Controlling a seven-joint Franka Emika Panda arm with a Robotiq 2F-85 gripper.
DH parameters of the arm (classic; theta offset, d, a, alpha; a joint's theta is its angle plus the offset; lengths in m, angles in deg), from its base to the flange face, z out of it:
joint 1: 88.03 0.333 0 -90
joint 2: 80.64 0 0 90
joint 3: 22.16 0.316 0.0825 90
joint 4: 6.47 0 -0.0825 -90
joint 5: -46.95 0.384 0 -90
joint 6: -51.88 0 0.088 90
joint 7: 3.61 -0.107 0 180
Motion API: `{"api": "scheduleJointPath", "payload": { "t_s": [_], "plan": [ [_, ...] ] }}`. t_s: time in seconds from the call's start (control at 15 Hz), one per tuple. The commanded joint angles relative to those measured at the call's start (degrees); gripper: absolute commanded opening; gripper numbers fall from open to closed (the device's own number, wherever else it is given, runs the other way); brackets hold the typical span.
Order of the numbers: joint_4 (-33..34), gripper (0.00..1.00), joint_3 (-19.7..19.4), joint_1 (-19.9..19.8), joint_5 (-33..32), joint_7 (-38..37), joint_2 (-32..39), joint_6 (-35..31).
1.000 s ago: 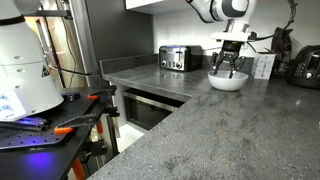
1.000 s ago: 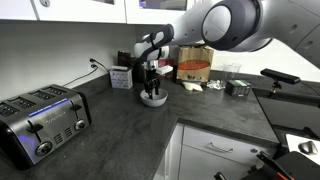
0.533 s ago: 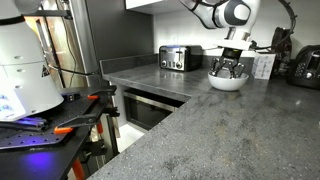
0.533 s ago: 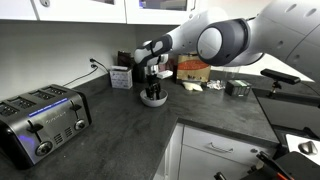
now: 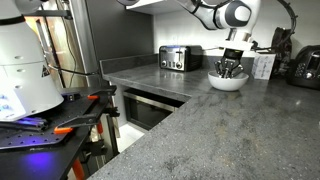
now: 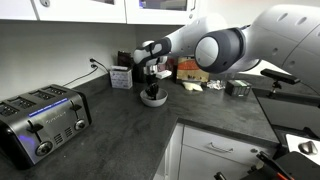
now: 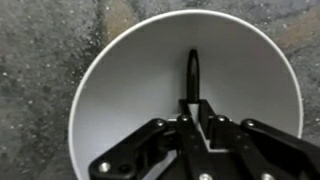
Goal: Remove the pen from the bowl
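In the wrist view a dark pen [image 7: 192,72] lies inside the white bowl [image 7: 120,90], running from the bowl's middle toward my gripper [image 7: 196,106]. The gripper's fingers are closed together around the pen's near end. In both exterior views the bowl [image 5: 226,82] [image 6: 153,99] rests on the dark counter with the gripper [image 5: 230,70] [image 6: 150,88] lowered into it. The pen itself is too small to see in the exterior views.
A steel toaster [image 5: 179,58] [image 6: 40,121] stands on the counter away from the bowl. Behind the bowl are a box [image 6: 121,77] and a container [image 6: 192,66]. A black appliance [image 5: 305,66] sits near the wall. The counter edge [image 5: 150,95] drops toward an opening.
The gripper has sunk a little deeper into the bowl and its fingers have closed from wide open onto the pen.
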Motion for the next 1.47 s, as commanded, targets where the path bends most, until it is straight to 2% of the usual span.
{"api": "scheduleJointPath", "payload": {
  "t_s": [0.0, 0.07, 0.33, 0.87, 1.4],
  "plan": [
    [3.47, 0.01, -0.24, 0.24, -0.34, 0.7, 1.25, 2.45],
    [3.5, 0.04, -0.18, 0.19, -0.28, 0.78, 1.03, 2.17],
    [4.0, 0.04, -0.39, 0.36, -0.48, 0.32, 0.13, 2.49],
    [3.88, 0.04, -0.71, -0.27, 0.06, -1.87, -7.1, 10.24],
    [-0.02, 0.04, -2.64, -3.08, 0.13, -4.13, -8.63, 8.86]
  ]
}}
